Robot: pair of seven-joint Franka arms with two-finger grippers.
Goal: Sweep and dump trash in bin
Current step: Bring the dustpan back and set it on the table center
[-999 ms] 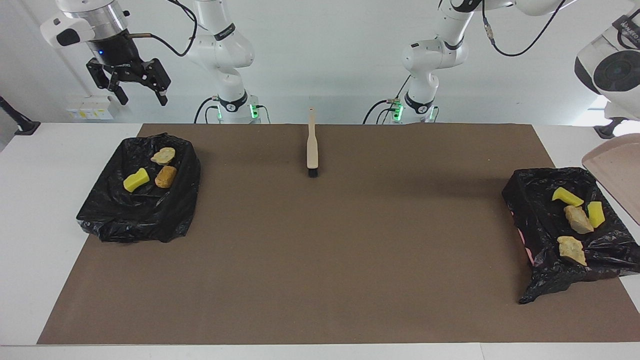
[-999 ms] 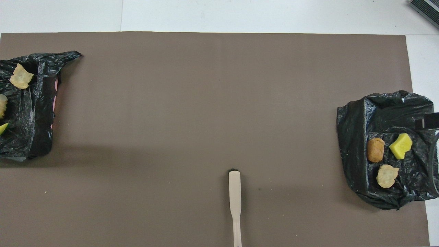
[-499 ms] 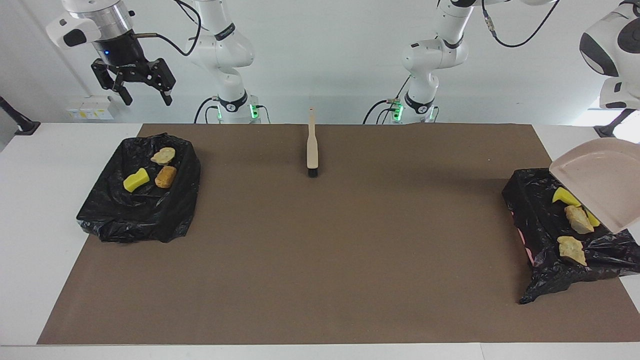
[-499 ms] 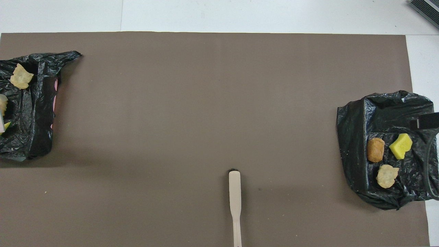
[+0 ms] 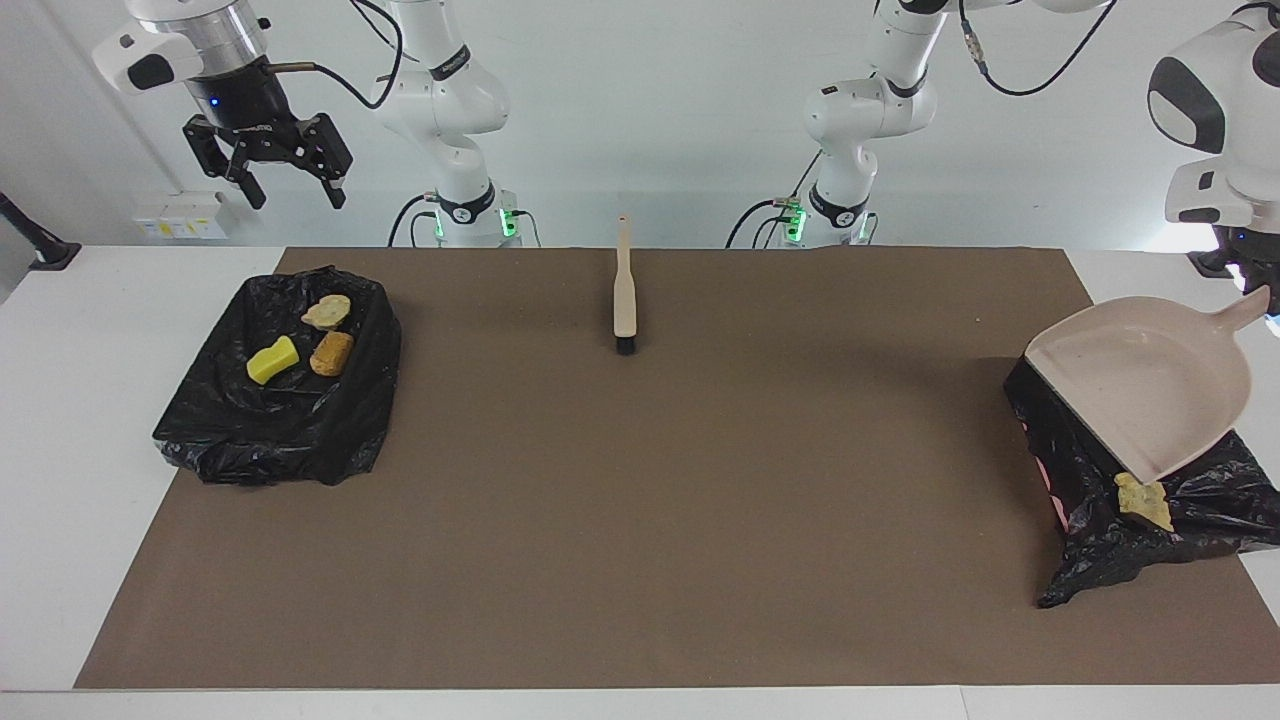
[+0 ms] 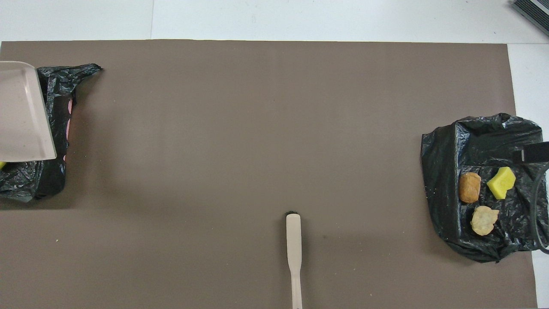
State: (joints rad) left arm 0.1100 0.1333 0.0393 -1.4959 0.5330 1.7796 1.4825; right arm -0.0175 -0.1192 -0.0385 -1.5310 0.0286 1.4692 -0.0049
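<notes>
Four scraps show in the facing view: a yellow wedge (image 5: 272, 360), a pale lump (image 5: 327, 311) and a brown lump (image 5: 332, 353) in the black-lined bin (image 5: 230, 430) at nine o'clock, and one tan lump (image 5: 1143, 500) in the second bin (image 5: 1100, 540) at four o'clock, by the lip of the tilted dustpan (image 5: 1150, 390). The left tool (image 5: 1255, 290), clenched on the dustpan's handle, hangs over that bin. The right tool (image 5: 292, 195), released, hangs high over the nine-o'clock bin. Between the bins the brown mat (image 5: 640, 500) lies open, with only the brush (image 5: 624, 290) at twelve o'clock.

Yellow and tan trash (image 5: 298, 346) (scraps) in black-lined bin (image 5: 210, 420)
</notes>
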